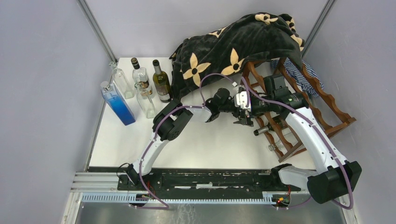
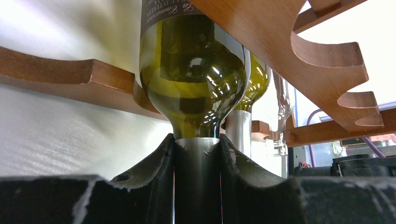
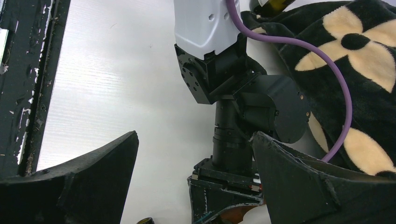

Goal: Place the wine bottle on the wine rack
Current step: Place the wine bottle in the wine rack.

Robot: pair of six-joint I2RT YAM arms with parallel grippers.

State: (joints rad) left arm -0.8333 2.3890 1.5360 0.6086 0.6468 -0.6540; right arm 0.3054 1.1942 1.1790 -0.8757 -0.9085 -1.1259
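A green wine bottle (image 2: 194, 79) with a dark label lies among the scalloped rails of the reddish-brown wine rack (image 2: 280, 42). My left gripper (image 2: 197, 140) is shut on its silver-capped neck. In the top view the left gripper (image 1: 243, 114) reaches into the left side of the wine rack (image 1: 327, 105), and both arms hide most of the held bottle there. My right gripper (image 3: 195, 134) is open and empty, hanging over the left arm's wrist beside the rack.
A black flower-patterned blanket (image 1: 229, 46) drapes over the rack's back, with a striped cloth (image 1: 299, 70) behind. A second green bottle (image 2: 254, 86) and a clear one (image 2: 282, 107) lie in the rack. A blue bottle (image 1: 117, 103), clear bottles (image 1: 145, 100) and upright wine bottles (image 1: 162, 81) stand at the far left.
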